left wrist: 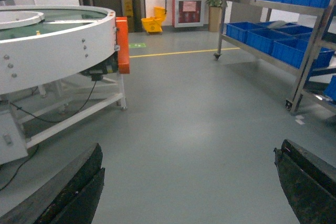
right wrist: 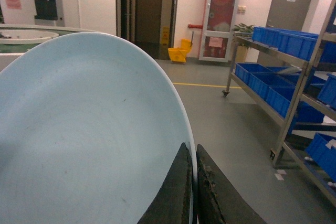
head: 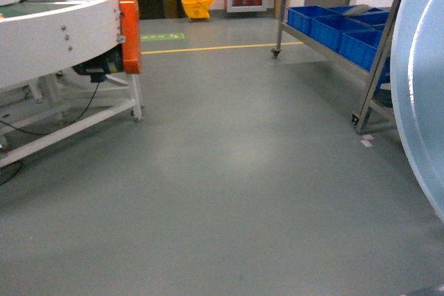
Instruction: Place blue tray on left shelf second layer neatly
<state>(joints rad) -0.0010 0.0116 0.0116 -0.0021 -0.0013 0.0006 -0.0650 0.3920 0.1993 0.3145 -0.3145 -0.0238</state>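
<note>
While cropped in head view, blue tray (right wrist: 89, 140) sits pinched in right claw (right wrist: 193, 192).

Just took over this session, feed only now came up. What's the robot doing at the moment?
The right gripper is pinched on the rim of the blue tray, carrying it on edge. The left gripper is open and holds nothing. The robot is out on open floor; the steel rack with dark-blue crates stands ahead to the right, out of reach. The tray is not yet shelved.
</note>
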